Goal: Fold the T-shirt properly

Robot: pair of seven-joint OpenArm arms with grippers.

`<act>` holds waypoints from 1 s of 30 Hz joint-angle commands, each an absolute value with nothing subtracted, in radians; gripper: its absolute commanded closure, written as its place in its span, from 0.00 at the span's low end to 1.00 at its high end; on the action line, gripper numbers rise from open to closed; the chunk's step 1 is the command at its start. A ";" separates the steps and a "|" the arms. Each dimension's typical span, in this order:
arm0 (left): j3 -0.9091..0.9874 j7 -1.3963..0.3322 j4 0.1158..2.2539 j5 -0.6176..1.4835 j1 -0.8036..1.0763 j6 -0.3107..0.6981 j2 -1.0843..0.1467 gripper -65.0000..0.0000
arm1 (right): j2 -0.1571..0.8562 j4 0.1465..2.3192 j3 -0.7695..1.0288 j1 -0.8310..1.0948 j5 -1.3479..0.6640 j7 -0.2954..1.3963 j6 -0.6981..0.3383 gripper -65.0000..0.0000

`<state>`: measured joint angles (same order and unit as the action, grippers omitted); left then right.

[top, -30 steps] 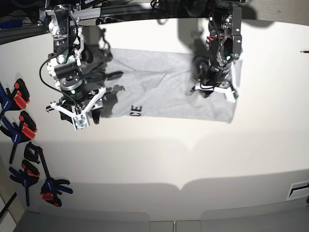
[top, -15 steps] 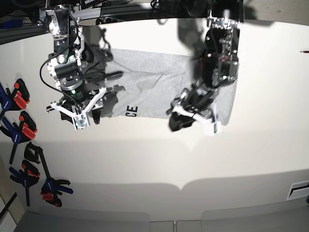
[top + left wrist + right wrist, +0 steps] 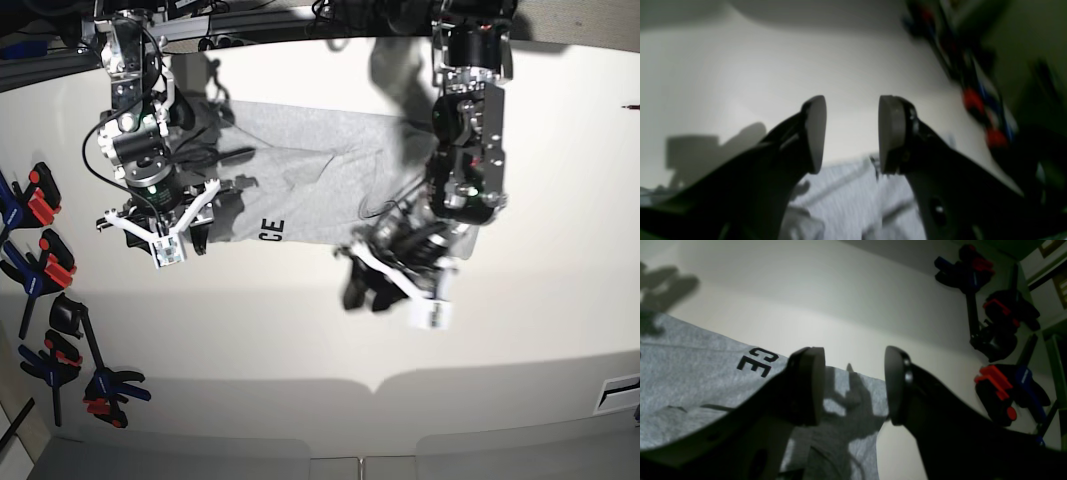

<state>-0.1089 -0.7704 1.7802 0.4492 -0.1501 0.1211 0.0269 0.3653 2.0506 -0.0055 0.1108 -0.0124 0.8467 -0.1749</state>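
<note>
Item 1, nearest the base camera: bare white table (image 3: 300, 350), front half carrying nothing but shadow.

Item 2, left edge of the base view: spring clamps (image 3: 45, 270), black with red and blue grips, lying in a loose column, well apart from the cloth. The same clamps (image 3: 1000, 386) showed at the right of the right wrist view.

Item 3: left gripper (image 3: 395, 285), on the base view's right, hung above bare table just in front of the garment's near edge. In its own wrist view the left gripper (image 3: 851, 133) had its pads parted by a clear gap, with nothing between them; table and a strip of grey cloth showed beyond.

Item 4: right gripper (image 3: 160, 235), on the base view's left, was at the garment's left end, above its edge. The right wrist view showed the right gripper (image 3: 853, 386) with pads likewise spread and empty, its shadow falling on the cloth below.

Item 5: the T-shirt (image 3: 310, 185), light grey, lay flat toward the far side of the table between the two arms, as a long band. The black letters "CE" (image 3: 757, 362) peeked at its near edge.

Condition note: judged partly done. The cloth appeared already folded lengthwise into a strip, wrinkled in the middle. Folding the band across to a compact stack, plus smoothing, seemed still outstanding. Neither gripper had hold of the cloth.
</note>
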 commanded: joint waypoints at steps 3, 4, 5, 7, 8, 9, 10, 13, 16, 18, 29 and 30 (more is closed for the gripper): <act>-0.110 -0.785 1.847 0.408 -0.123 0.132 0.014 0.63 | 0.374 2.071 -0.001 0.095 -0.012 0.822 -0.168 0.58; -0.110 -0.794 1.860 0.377 -0.108 0.131 0.000 0.63 | 0.374 2.071 -0.001 0.095 -0.012 0.823 -0.168 0.58; -0.110 -0.797 1.869 0.339 -0.091 0.123 -0.018 0.63 | 0.374 2.071 -0.001 0.095 -0.012 0.823 -0.168 0.58; -0.110 -0.797 1.888 0.276 -0.054 0.004 -0.059 0.63 | 0.374 2.071 -0.001 0.095 -0.012 0.825 -0.168 0.58; -0.110 -0.797 1.895 0.250 -0.035 -0.070 -0.082 0.63 | 0.374 2.071 -0.001 0.095 -0.012 0.827 -0.168 0.58; -0.110 -0.796 1.901 0.227 -0.015 -0.111 -0.104 0.63 | 0.374 2.071 -0.001 0.095 -0.012 0.831 -0.168 0.58; -0.110 -0.796 1.902 0.212 0.003 -0.125 -0.124 0.63 | 0.374 2.071 -0.001 0.095 -0.012 0.831 -0.168 0.58; -0.111 -0.796 1.902 0.210 0.056 -0.123 -0.168 0.63 | 0.374 2.071 -0.001 0.095 -0.012 0.827 -0.168 0.58; -0.112 -0.786 1.901 0.194 0.119 -0.133 -0.166 0.63 | 0.374 2.071 -0.001 0.095 -0.012 0.825 -0.168 0.58; -0.113 -0.734 1.892 0.199 0.160 -0.144 -0.157 0.63 | 0.374 2.071 -0.001 0.095 -0.028 0.824 -0.168 0.58; -0.168 -0.600 1.715 0.245 0.117 -0.142 -0.128 0.63 | 0.374 2.071 -0.001 0.095 -0.083 0.823 -0.168 0.58; -0.179 -0.591 1.706 0.246 0.105 -0.142 -0.128 0.63 | 0.374 2.071 -0.001 0.095 -0.083 0.823 -0.168 0.58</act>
<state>-0.1799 -0.6235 1.6878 0.2462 0.1223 -0.1383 -0.1280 0.3634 2.0506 -0.0051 0.1108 -0.0830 0.8536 -0.1749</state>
